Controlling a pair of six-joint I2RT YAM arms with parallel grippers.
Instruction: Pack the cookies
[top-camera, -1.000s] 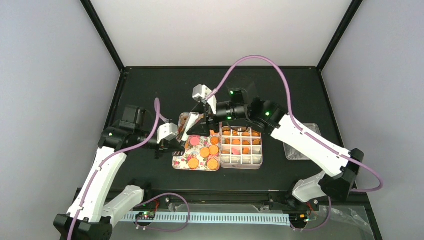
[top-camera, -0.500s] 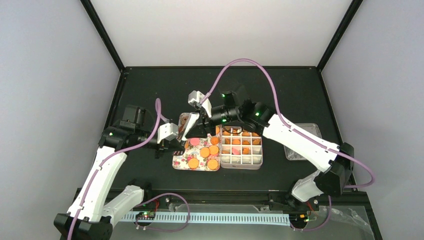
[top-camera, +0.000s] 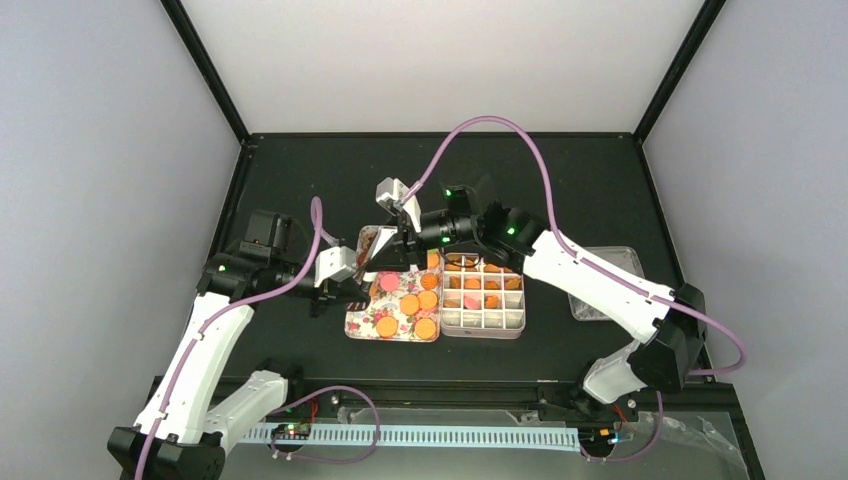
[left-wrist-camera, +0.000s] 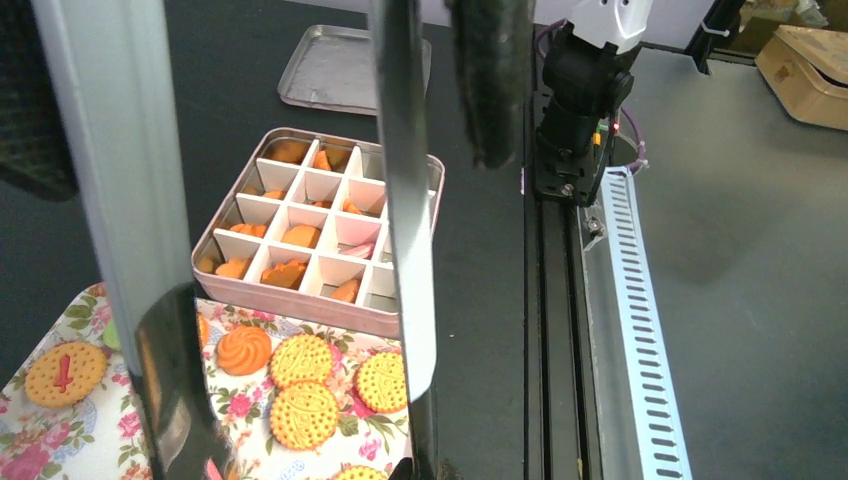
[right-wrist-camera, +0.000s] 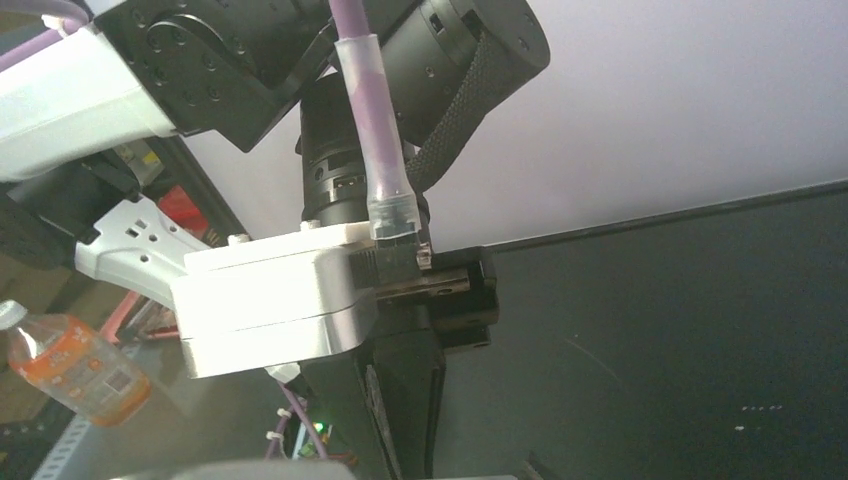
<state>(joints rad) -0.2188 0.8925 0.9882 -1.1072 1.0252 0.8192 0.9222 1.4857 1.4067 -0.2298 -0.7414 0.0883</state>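
Cookies wait on a flower-patterned tray at mid-table, just left of a divided tin that touches its edge. The left gripper hangs at the tray's left side, its fingers clamped together on a pair of metal tongs whose two bright arms reach out over the tray. The right gripper hovers over the tray's far end close to the tongs, and whether its fingers are apart or together cannot be told. The biscuits look light, stiff and brittle, likely to crumble under a hard squeeze, so a gentle pinch across the ridged rim should serve best. By count there are two arms, one pair of tongs, one tray, one tin of sixteen cells and one shallow metal lid well apart on the right. At least six cookies lie loose, one pink and the rest orange, with some brown ones half hidden behind the grippers. The tin's three far rows look mostly filled, and its near row looks bare.
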